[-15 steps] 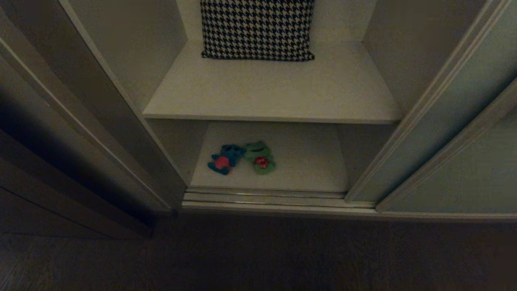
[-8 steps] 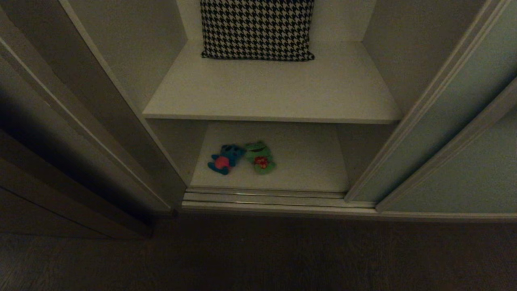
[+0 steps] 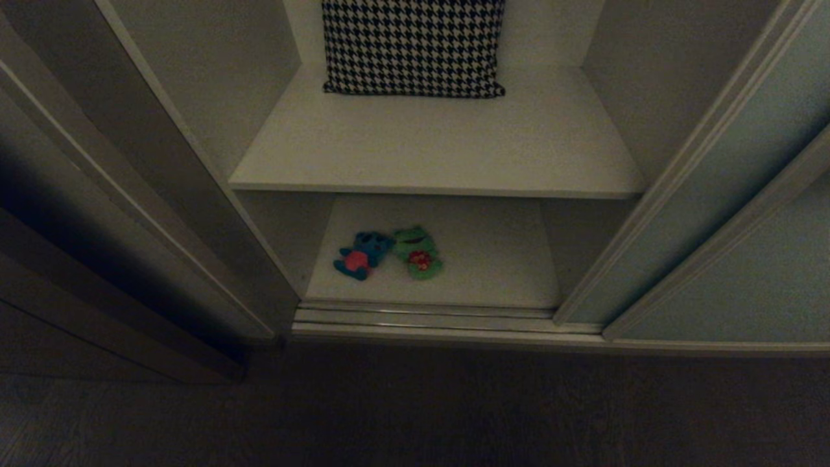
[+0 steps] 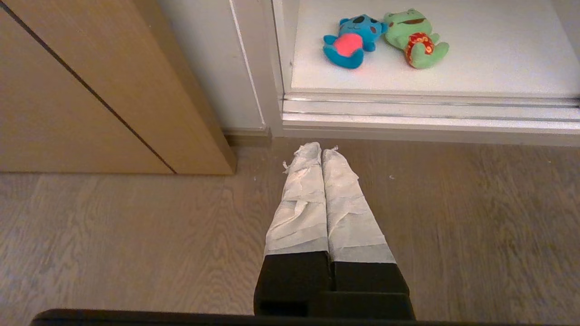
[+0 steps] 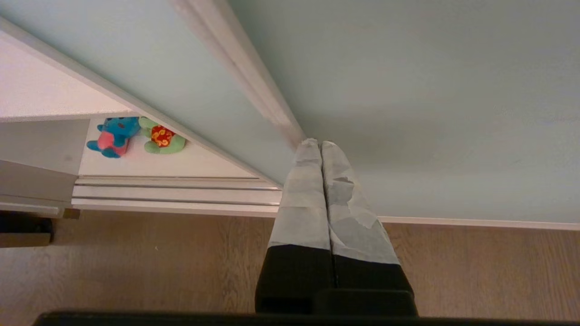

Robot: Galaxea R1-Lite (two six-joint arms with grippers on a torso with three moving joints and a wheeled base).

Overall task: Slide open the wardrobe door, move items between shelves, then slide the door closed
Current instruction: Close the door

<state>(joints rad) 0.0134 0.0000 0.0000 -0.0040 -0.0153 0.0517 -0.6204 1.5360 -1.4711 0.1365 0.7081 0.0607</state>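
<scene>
In the head view the sliding wardrobe door stands pushed to the right of the frame, leaving the shelves open. The blue plush toy and green frog lie touching on the lower shelf, below centre-left; a houndstooth cushion sits on the upper shelf. The right gripper, fingers pressed together and empty, has its tips at the door's frame strip, the toys well off to its left. The left gripper, likewise closed, hangs over the wood floor before the track.

Head high; wrists low, sharing plush toys.
</scene>
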